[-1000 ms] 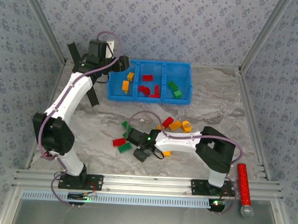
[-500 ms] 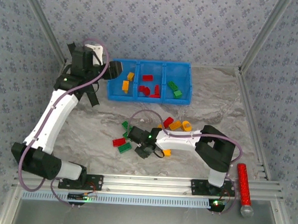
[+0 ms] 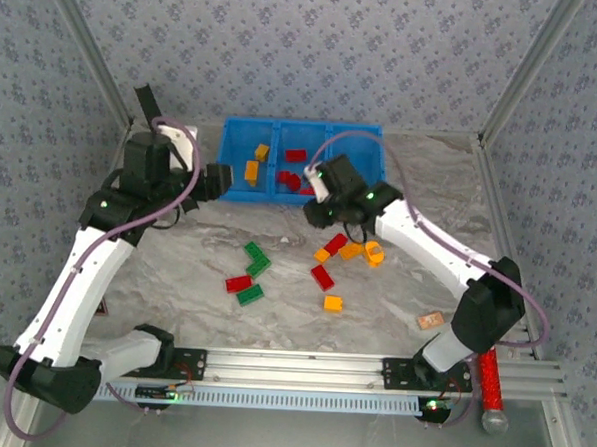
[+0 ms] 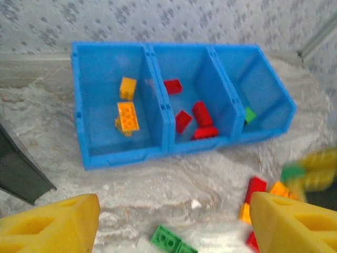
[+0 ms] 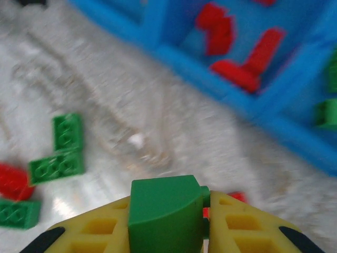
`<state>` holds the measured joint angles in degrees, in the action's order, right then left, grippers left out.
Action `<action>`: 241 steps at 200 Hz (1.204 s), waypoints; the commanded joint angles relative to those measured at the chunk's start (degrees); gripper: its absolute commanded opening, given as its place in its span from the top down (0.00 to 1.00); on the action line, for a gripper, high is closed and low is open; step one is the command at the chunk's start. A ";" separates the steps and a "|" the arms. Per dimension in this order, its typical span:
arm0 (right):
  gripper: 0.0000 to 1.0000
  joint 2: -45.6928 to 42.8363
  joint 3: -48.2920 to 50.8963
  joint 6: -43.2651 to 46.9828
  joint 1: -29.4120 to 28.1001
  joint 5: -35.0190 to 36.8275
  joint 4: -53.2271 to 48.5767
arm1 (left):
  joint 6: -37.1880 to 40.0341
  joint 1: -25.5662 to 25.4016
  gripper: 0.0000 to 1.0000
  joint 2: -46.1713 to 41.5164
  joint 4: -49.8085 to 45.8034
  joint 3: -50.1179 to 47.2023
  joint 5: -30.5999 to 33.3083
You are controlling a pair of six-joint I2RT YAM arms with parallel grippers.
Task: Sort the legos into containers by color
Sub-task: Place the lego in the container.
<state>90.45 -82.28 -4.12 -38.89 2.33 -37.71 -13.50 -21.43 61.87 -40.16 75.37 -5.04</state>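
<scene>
The blue three-compartment bin (image 3: 252, 194) stands at the back of the table; its left compartment holds orange legos (image 4: 128, 116), the middle one red legos (image 4: 201, 113), the right one two green legos (image 4: 249, 114). My right gripper (image 3: 316, 212) hangs just in front of the middle compartment, shut on a green lego (image 5: 163, 205) that sits between its yellow fingers (image 5: 242, 224). My left gripper (image 3: 219, 180) hovers open and without load near the bin's left front corner (image 4: 174, 226). Red, green and orange legos (image 3: 257, 253) lie scattered on the table's middle.
A small tan block (image 3: 431, 319) lies at the right. A red glittery cylinder (image 3: 487, 372) rests on the front rail at the right. Patterned walls close in the back and sides. Bare marble surface shows at the left front.
My right gripper shut on a green lego in the pile, lifted it and swung back toward the bin. The left arm drew back from the bin's left end and opened slightly wider.
</scene>
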 commanded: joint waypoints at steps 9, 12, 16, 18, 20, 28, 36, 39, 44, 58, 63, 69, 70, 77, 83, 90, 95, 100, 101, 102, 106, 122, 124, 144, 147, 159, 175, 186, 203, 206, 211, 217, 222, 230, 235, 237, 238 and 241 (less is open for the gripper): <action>0.68 6.19 -9.72 5.60 5.26 5.05 -6.41 | 4.58 -5.76 0.25 -0.54 -3.79 -3.54 1.63; 0.68 6.81 -10.47 5.68 5.84 5.08 -6.17 | 4.66 -6.52 0.25 -0.52 -3.62 -3.95 1.49; 0.68 7.79 -11.50 5.70 6.55 4.96 -5.86 | 4.78 -7.57 0.25 -0.52 -3.30 -4.59 1.53; 0.68 8.26 -11.96 5.75 6.97 4.72 -5.68 | 4.75 -8.06 0.25 -0.52 -3.11 -4.99 1.59; 0.68 8.78 -12.54 5.78 7.40 4.53 -5.46 | 4.74 -8.53 0.25 -0.47 -2.98 -5.22 1.72; 0.69 11.17 -14.99 5.71 8.84 4.12 -5.25 | 4.27 -10.54 0.25 -0.14 -2.82 -6.14 2.63; 0.69 13.96 -17.75 5.70 10.12 3.63 -5.70 | 3.22 -12.45 0.25 0.68 -3.04 -6.53 3.74; 0.69 15.08 -18.56 5.78 10.52 3.50 -5.76 | 2.69 -13.16 0.25 0.96 -3.16 -6.55 4.16; 0.69 16.78 -19.95 6.08 11.04 3.48 -5.58 | 1.52 -14.21 0.24 1.63 -3.34 -6.64 5.05; 0.69 21.68 -23.10 6.85 12.19 3.17 -5.52 | -2.95 -17.29 0.22 4.37 -5.55 -5.51 9.01; 0.69 23.37 -24.16 7.01 12.53 3.21 -5.46 | -4.38 -18.60 0.20 5.54 -6.63 -4.58 10.30; 0.69 25.22 -25.45 7.38 12.89 3.23 -5.46 | -6.21 -20.14 0.19 6.95 -7.57 -3.58 11.62; 0.69 25.61 -25.68 7.46 12.89 3.22 -5.50 | -6.51 -20.41 0.19 7.17 -7.65 -3.44 11.89; 0.69 27.83 -27.20 7.99 13.13 3.29 -5.72 | -8.58 -22.35 0.19 8.65 -8.04 -2.52 13.36; 0.69 29.57 -28.51 8.36 13.31 3.51 -6.05 | -10.00 -23.95 0.19 9.60 -7.65 -2.04 14.16; 0.69 31.31 -29.86 8.83 13.60 3.83 -6.15 | -11.37 -26.17 0.18 11.08 -6.67 -1.76 14.68; 0.69 32.61 -30.99 8.99 13.82 3.98 -6.23 | -12.19 -27.73 0.18 12.12 -5.97 -1.62 14.91; 0.69 33.75 -32.16 9.11 14.00 4.06 -6.35 | -12.77 -28.99 0.18 13.35 -5.25 -1.43 14.97; 0.69 34.00 -32.38 9.12 14.05 4.03 -6.38 | -12.86 -29.31 0.18 13.62 -5.13 -1.40 15.01; 0.69 34.26 -32.62 9.12 14.12 4.06 -6.44 | -12.91 -29.56 0.18 13.85 -4.99 -1.34 15.04; 0.69 35.18 -33.58 9.13 14.34 4.01 -6.77 | -13.22 -30.57 0.18 14.94 -4.48 -1.22 14.99; 0.70 38.22 -36.90 9.22 14.99 4.18 -7.41 | -14.78 -33.84 0.17 19.59 -3.38 -0.29 15.71; 0.70 38.50 -37.25 9.22 15.06 4.18 -7.45 | -14.97 -34.14 0.17 20.07 -3.07 -0.20 15.55; 0.70 41.05 -40.18 9.55 15.76 4.37 -8.02 | -16.77 -36.98 0.18 25.05 0.54 0.90 13.30; 0.70 41.37 -40.56 9.63 15.84 4.35 -8.10 | -16.88 -37.34 0.18 25.70 0.83 1.06 12.96; 0.70 42.76 -42.35 9.74 16.37 4.27 -8.47 | -17.47 -38.52 0.18 28.28 3.98 2.06 12.01; 0.70 44.50 -44.48 9.64 17.05 3.92 -9.27 | -18.21 -39.51 0.18 31.65 5.35 4.17 11.41; 0.70 45.25 -44.85 9.57 17.48 3.42 -8.86 | -18.61 -39.99 0.18 33.29 6.51 5.17 11.09; 0.70 46.30 -45.45 9.65 18.01 3.07 -8.50 | -19.67 -40.18 0.18 35.22 8.52 5.73 10.17; 0.70 46.53 -45.65 9.65 18.12 3.06 -8.53 | -19.83 -40.18 0.18 35.56 8.79 5.86 10.00; 0.70 46.92 -45.88 9.65 18.27 2.98 -8.62 | -20.34 -40.27 0.19 36.15 9.14 6.13 9.76; 0.70 47.29 -46.03 9.64 18.47 2.88 -8.62 | -20.87 -40.35 0.18 37.04 9.59 6.34 9.34; 0.70 47.48 -46.02 9.57 18.64 2.73 -8.53 | -21.23 -40.43 0.19 37.73 10.00 6.64 8.84; 0.70 47.70 -45.95 9.57 18.85 2.73 -8.28 | -22.00 -40.61 0.19 39.02 10.45 7.32 8.25; 0.70 47.71 -45.71 9.65 18.86 2.62 -8.11 | -22.37 -40.83 0.19 39.98 10.50 7.92 8.00; 0.70 47.71 -45.56 9.70 18.90 2.60 -7.98 | -22.48 -40.94 0.19 40.35 10.55 8.23 7.95; 0.70 47.71 -45.54 9.72 18.92 2.64 -7.94 | -22.51 -41.00 0.19 40.52 10.55 8.39 7.90; 0.70 47.71 -45.35 9.79 18.95 2.69 -7.85 | -22.64 -41.17 0.19 41.05 10.62 8.78 7.86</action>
<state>136.90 -126.50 4.60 -20.51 6.15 -44.82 -33.21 -61.54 99.35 -32.23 80.84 5.08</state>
